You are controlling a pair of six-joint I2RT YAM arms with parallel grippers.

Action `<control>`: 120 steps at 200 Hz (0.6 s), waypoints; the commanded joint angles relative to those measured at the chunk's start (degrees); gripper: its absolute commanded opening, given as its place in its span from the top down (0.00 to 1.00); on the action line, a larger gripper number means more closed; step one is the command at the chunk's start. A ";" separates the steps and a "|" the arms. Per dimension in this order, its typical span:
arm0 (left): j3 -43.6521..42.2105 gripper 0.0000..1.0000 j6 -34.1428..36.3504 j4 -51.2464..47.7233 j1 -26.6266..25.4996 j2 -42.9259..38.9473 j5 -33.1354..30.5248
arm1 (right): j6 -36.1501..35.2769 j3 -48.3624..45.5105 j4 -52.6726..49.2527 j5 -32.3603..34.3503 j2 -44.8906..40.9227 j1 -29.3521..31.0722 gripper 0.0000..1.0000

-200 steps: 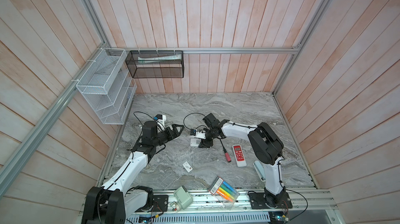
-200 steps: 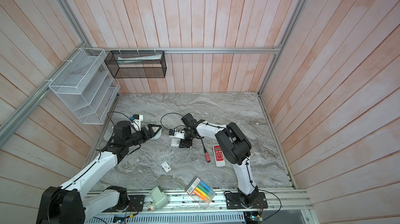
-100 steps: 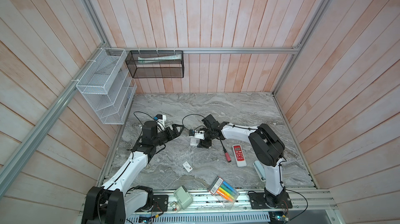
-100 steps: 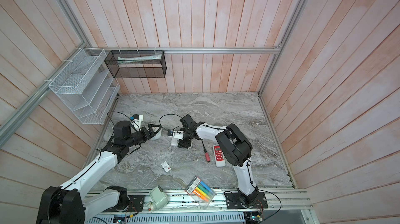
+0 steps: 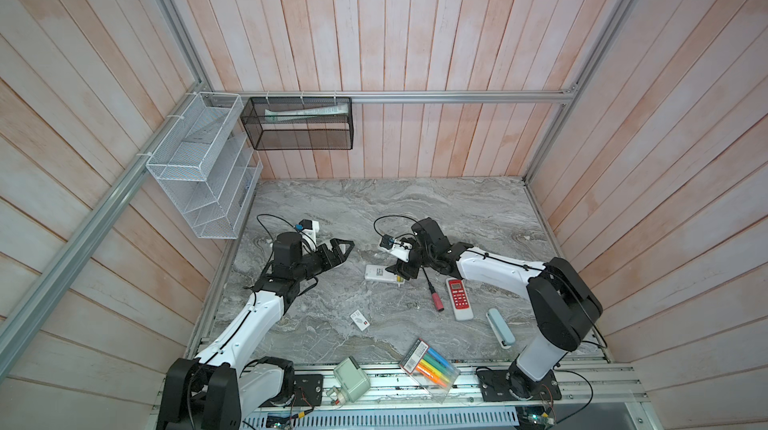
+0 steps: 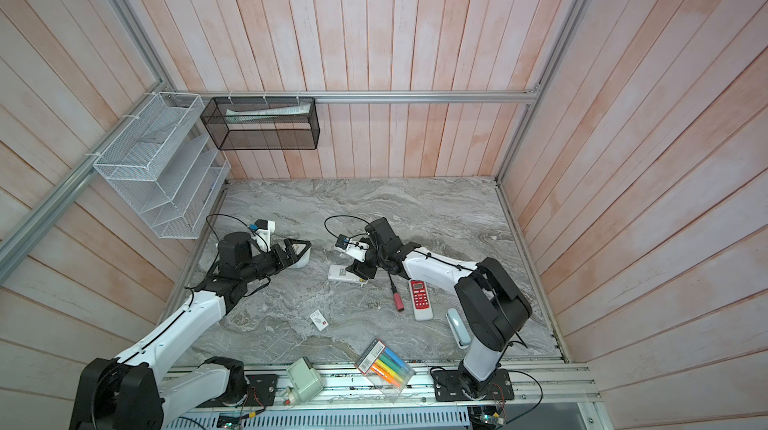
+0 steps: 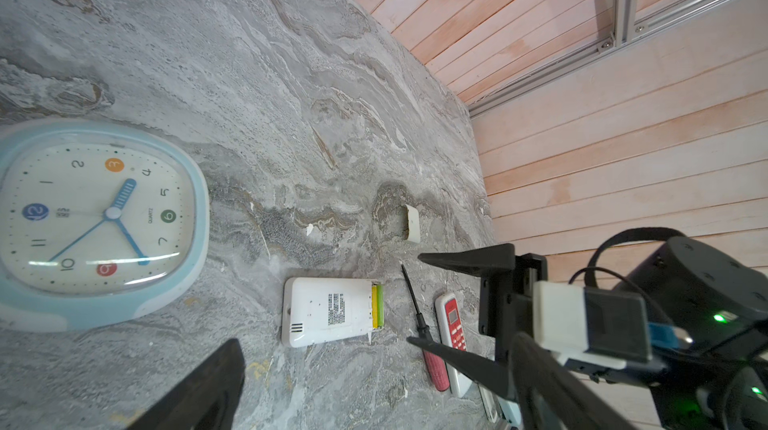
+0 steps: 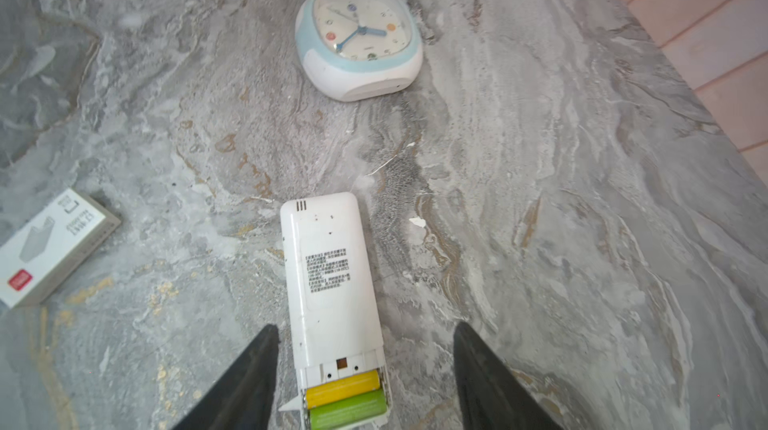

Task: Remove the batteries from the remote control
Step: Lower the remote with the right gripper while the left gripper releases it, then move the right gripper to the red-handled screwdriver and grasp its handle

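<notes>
Batteries [image 8: 345,401] sit exposed in white remote [image 8: 330,278] on counter [image 8: 540,199]. Right pincer [image 8: 363,326] open astride remote's battery end; left pincer [image 5: 345,250] open, empty

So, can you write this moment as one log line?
remote: face down, cover off | batteries: two inside | right gripper: open, astride battery end | left gripper: open, empty

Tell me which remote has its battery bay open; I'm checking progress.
The white remote, lying face down with two batteries exposed at one end. The red remote beside the screwdriver lies buttons up, back hidden.
</notes>
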 commanded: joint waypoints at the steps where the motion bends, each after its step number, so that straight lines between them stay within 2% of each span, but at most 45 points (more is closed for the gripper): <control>1: -0.65 0.00 0.62 1.13 0.33 0.02 1.49 | 12.86 -3.57 5.19 6.15 -3.32 -0.43 0.37; 13: -0.55 0.00 0.25 1.67 0.33 0.34 1.81 | 17.80 -6.18 6.36 9.56 -6.20 -0.45 0.38; 32: -0.39 0.01 -0.13 1.62 0.29 1.07 1.87 | 22.73 -10.69 7.05 9.29 -11.85 -0.98 0.37; 44: -0.44 0.02 -0.21 1.62 0.23 1.35 1.72 | 28.78 -13.92 8.59 12.30 -15.00 -0.98 0.36; 73: -0.28 0.03 -0.48 2.00 -0.41 2.45 1.87 | 41.65 -16.01 -0.81 19.75 -19.69 -0.96 0.37; 89: -0.01 0.03 -0.48 2.14 -1.35 2.98 1.46 | 44.79 -16.17 -7.34 20.80 -20.73 -0.73 0.40; 120: 1.22 0.03 -0.87 2.56 -3.53 4.60 0.93 | 49.94 -21.08 -10.02 22.09 -24.18 1.83 0.45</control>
